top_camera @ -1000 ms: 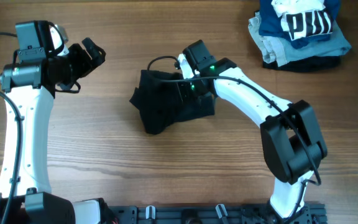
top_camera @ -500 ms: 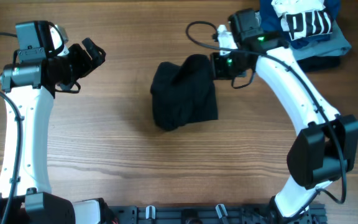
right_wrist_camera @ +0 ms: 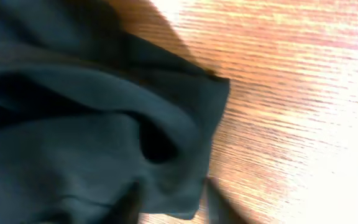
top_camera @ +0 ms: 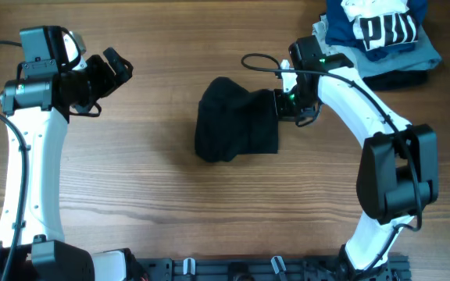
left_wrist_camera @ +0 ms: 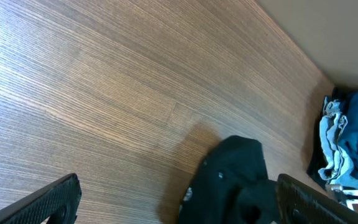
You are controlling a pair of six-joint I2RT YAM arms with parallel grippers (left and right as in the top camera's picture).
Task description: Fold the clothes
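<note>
Black polo shirt (top_camera: 237, 119) lies at mid-counter as a compact, roughly square bundle, sleeves and collar tucked out of sight. Small pale marks show. The outline is lumpy: the top edge is rounded and the right edge loose, and the right wrist view shows soft ridges and a small dark hollow near the hem. My reading is that the folding is mostly done but rough. What looks left is flattening or squaring the bundle and perhaps moving it to the pile of folded garments (top_camera: 377, 39) at the far right corner, which sits well apart from it. The counter (top_camera: 155, 195) around the shirt is bare wood. The right arm reaches in from the right, elbow bent, wrist low at the shirt's right edge. The right claw (top_camera: 287, 108) has its fingertips partly spread, with the hem between them in its own camera. The cloth does not look pinched, though contact can't be ruled out. The left arm is upright at the left side of the counter, well clear of the shirt. The left claw (top_camera: 108, 72) is raised, spread wide and holding nothing.
</note>
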